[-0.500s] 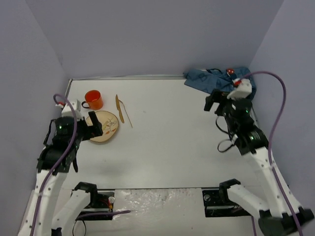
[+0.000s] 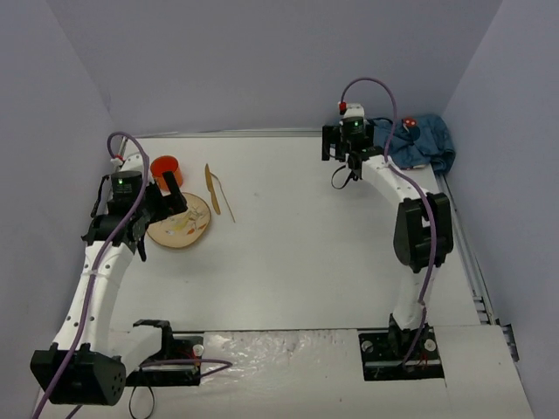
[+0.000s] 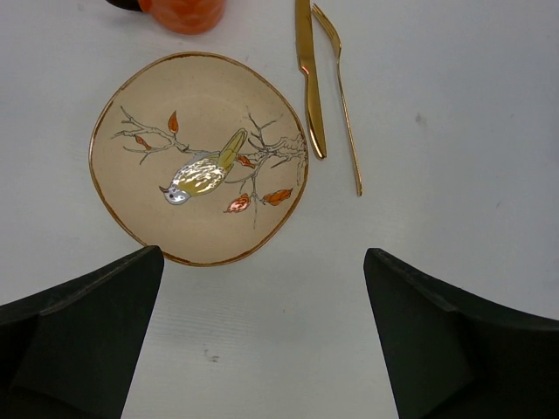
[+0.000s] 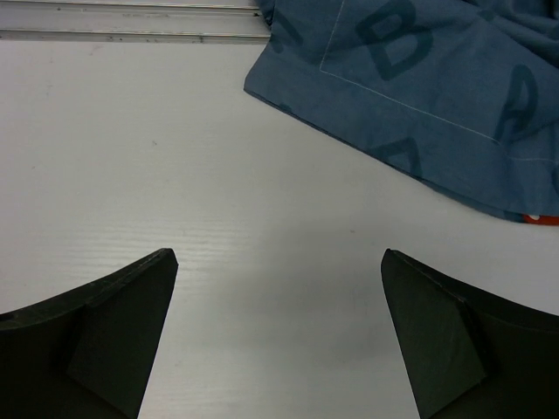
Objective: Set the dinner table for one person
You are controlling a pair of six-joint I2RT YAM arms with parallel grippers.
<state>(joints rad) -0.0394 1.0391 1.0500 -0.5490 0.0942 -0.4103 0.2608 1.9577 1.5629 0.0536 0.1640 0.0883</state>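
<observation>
The white dinner table (image 2: 306,253) carries a beige plate (image 2: 180,223) painted with a bird at its left. An orange cup (image 2: 165,169) stands just behind it. A gold knife (image 2: 210,188) and fork (image 2: 225,202) lie to the plate's right. My left gripper (image 2: 159,214) hovers open over the plate's near-left edge. From its wrist I see the plate (image 3: 196,157), cup (image 3: 183,9), knife (image 3: 307,87) and fork (image 3: 342,105) beyond the empty left gripper (image 3: 262,336). My right gripper (image 2: 348,142) hangs open at the back, and only bare tabletop lies between its fingers in the right wrist view (image 4: 279,340).
A crumpled blue cloth (image 2: 425,140) lies in the back right corner, just right of the right gripper; its edge (image 4: 419,87) shows ahead of the fingers. The table's metal rim (image 4: 131,33) runs along the back. Grey walls enclose three sides.
The right arm has swung from the right side to the back of the table, left of the cloth. The left arm has stretched forward over the plate. Both grippers remain open.
</observation>
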